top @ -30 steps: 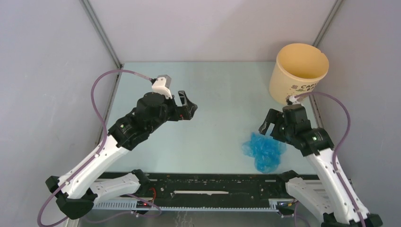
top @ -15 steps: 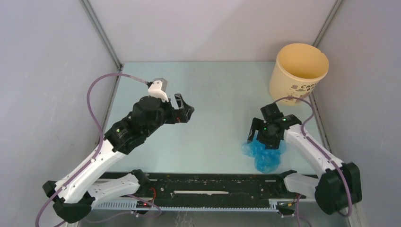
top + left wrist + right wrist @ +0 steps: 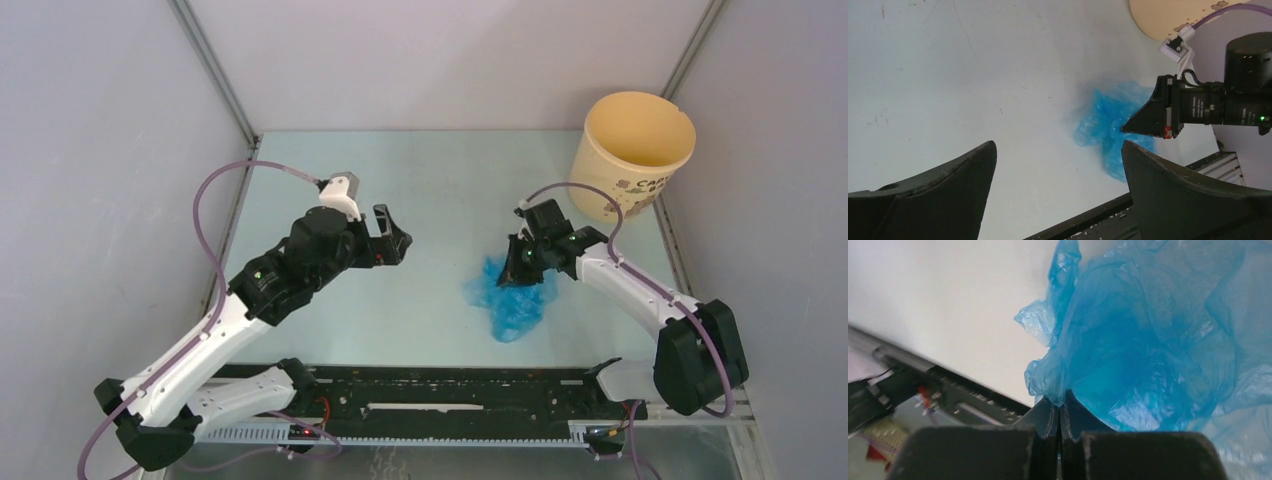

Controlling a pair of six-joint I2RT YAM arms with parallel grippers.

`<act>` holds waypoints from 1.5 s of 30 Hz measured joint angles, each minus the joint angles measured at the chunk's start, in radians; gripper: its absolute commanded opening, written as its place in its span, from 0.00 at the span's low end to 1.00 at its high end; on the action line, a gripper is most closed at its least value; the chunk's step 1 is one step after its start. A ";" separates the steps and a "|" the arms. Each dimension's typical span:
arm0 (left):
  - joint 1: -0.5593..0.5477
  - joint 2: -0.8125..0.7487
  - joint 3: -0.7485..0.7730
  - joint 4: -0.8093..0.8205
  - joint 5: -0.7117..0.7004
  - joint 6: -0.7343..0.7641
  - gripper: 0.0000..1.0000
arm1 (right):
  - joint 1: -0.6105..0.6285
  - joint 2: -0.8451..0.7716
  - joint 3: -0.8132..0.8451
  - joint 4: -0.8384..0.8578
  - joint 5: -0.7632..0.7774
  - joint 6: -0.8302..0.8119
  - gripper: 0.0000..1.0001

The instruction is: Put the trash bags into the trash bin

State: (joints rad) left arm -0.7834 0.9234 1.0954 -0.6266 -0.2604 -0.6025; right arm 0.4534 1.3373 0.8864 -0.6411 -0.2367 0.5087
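Two claws are over the table. The right claw is pinched tight on a fold of the blue bag. The rest of the bag lies crumpled on the table, near the front edge. The bin stands upright in the far right corner, apart from the bag. The left claw is wide open, holds nothing, and hangs over the table's left side.

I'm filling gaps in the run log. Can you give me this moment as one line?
step: grasping bag | right gripper: shut on bag | left gripper: open, holding nothing | bin: upright, bag not in it
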 measured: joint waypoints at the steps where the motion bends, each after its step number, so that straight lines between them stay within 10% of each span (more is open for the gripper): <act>1: 0.003 0.003 -0.002 0.004 0.005 -0.006 1.00 | 0.002 0.000 0.015 0.020 -0.042 -0.009 0.00; 12: 0.277 -0.075 -0.058 -0.027 0.173 -0.107 1.00 | -0.010 -0.045 0.209 0.329 -0.544 0.080 0.00; 29: 0.332 0.239 -0.220 0.160 0.592 -0.129 1.00 | -0.028 0.160 -0.159 0.791 -0.631 0.182 0.00; 45: 0.324 0.294 -0.276 0.280 0.675 -0.260 1.00 | -0.089 0.129 -0.156 0.690 -0.653 0.224 0.00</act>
State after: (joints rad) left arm -0.4591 1.2179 0.8192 -0.3462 0.4145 -0.8623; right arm 0.3641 1.4662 0.7300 0.0490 -0.8894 0.7322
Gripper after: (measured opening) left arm 0.996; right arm 0.006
